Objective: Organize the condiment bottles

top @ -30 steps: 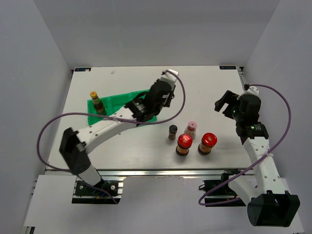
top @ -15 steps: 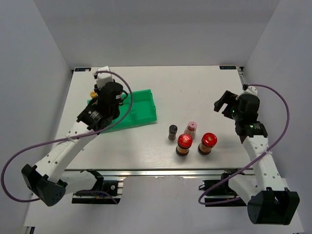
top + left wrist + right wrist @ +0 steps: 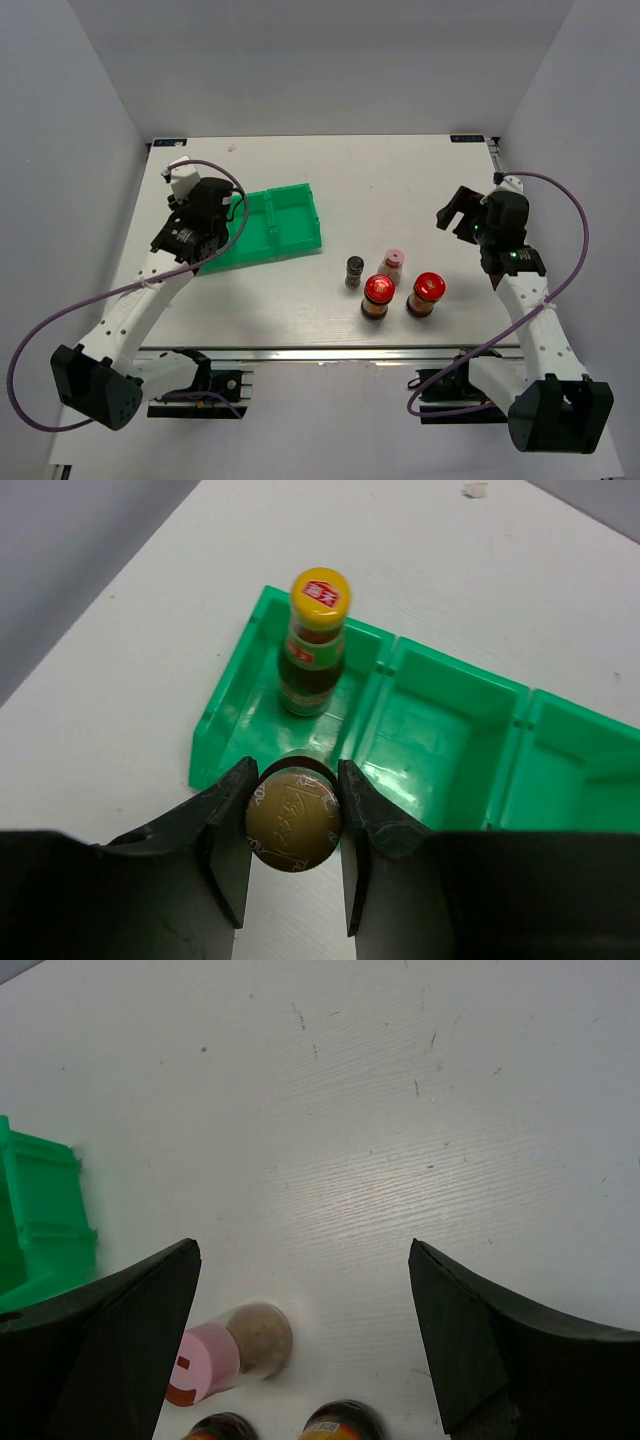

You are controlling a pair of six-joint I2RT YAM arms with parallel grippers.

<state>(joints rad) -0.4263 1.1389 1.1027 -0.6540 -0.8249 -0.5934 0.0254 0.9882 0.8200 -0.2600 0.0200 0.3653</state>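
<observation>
The left pincer (image 3: pixel 296 780) is clamped on a slim brown bottle (image 3: pixel 293 830) over the near edge of the green tray's (image 3: pixel 440 740) end compartment. I'd lower it slowly and straight, keeping clear of the yellow-capped bottle (image 3: pixel 312 645) standing just beyond in that compartment. Farther off, the right pincer (image 3: pixel 302 1255) hangs spread wide and empty, apart from the pink-capped bottle (image 3: pixel 393 262), grey-capped bottle (image 3: pixel 354 270) and two red-lidded jars (image 3: pixel 377 295) (image 3: pixel 425 293).

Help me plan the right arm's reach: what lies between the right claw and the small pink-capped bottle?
Only bare white tabletop lies between the right claw and the small pink-capped bottle; the top view shows it.
</observation>
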